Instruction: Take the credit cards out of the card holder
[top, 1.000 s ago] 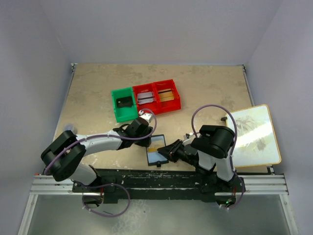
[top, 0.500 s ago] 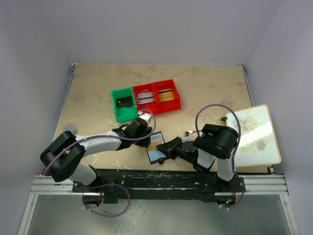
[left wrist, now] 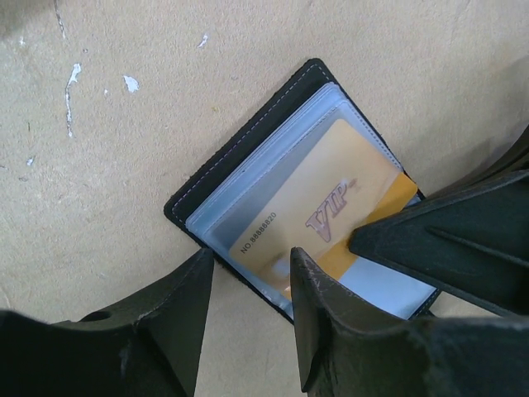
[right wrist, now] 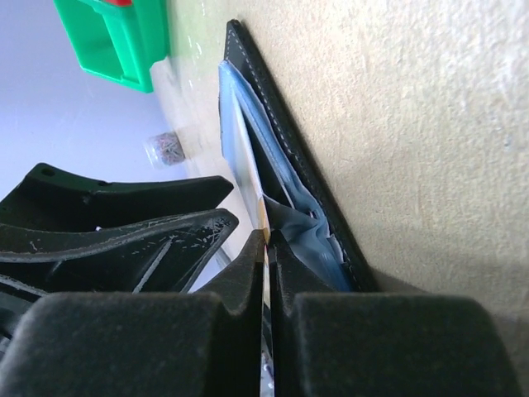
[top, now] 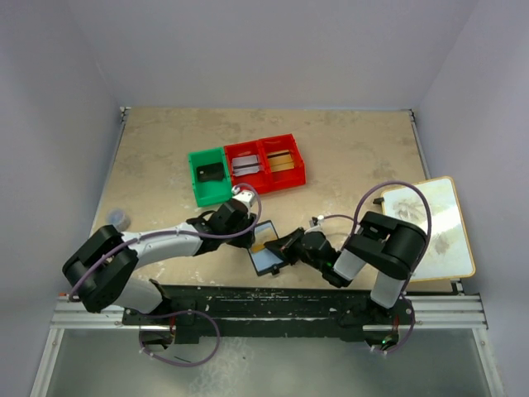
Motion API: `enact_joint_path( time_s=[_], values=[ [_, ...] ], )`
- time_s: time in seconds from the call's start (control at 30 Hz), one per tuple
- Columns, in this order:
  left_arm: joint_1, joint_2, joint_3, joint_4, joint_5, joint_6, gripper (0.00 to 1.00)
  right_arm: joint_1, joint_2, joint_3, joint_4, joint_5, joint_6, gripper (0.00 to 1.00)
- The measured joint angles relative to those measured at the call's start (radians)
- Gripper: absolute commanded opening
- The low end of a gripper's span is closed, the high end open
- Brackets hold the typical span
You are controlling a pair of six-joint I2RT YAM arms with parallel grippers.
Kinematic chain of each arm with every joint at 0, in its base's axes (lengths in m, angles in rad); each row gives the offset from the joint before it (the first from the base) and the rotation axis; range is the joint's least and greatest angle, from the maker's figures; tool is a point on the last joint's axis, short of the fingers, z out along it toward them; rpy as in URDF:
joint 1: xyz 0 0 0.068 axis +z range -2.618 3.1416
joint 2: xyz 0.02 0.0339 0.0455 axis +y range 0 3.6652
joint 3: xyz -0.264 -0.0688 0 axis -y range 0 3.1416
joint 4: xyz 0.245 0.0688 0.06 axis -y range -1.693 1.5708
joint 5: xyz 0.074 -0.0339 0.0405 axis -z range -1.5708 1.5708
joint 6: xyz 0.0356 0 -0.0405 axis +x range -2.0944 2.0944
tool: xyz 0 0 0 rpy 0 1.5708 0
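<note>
On the tan table (top: 347, 141), two arms reach in from the near edge toward an open card holder (left wrist: 248, 157). A pale board with a wooden rim (top: 426, 227) lies at the table's right side. Farther back, a green bin (top: 198, 186) and two joined red bins (top: 266, 149) stand in a row, touching, each with a card in it (dark in the green, silver and gold-brown in the red).

The black card holder lies flat near the front edge, between the two hands, its pale blue sleeves facing up. A gold card (left wrist: 331, 207) marked "VIP" sits partly under the top clear sleeve, its brighter end bare.

The right hand (right wrist: 266, 248) has its fingers pressed together on the edge of that gold card, seen thin as a blade in the right wrist view. The left hand (left wrist: 252, 273) hangs over the holder's left edge with its fingers apart, one above the sleeve, one off the holder's edge.
</note>
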Motion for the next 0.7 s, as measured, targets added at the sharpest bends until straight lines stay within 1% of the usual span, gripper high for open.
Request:
enact_joint_path(
  time_s=[0.17,0.47,0.7],
  values=[
    [0.0,-0.022,0.0,-0.001,-0.006,-0.013,0.42,-0.003,-0.018,-0.002,0.004,-0.001,-0.005,0.0],
    [0.0,-0.04,0.0,0.003,-0.023,-0.024,0.44,-0.003,-0.092,-0.06,-0.009,-0.01,-0.011,0.0],
    [0.0,-0.043,-0.005,0.013,-0.012,-0.045,0.44,-0.003,-0.09,-0.126,0.045,-0.032,-0.01,0.0]
  ],
)
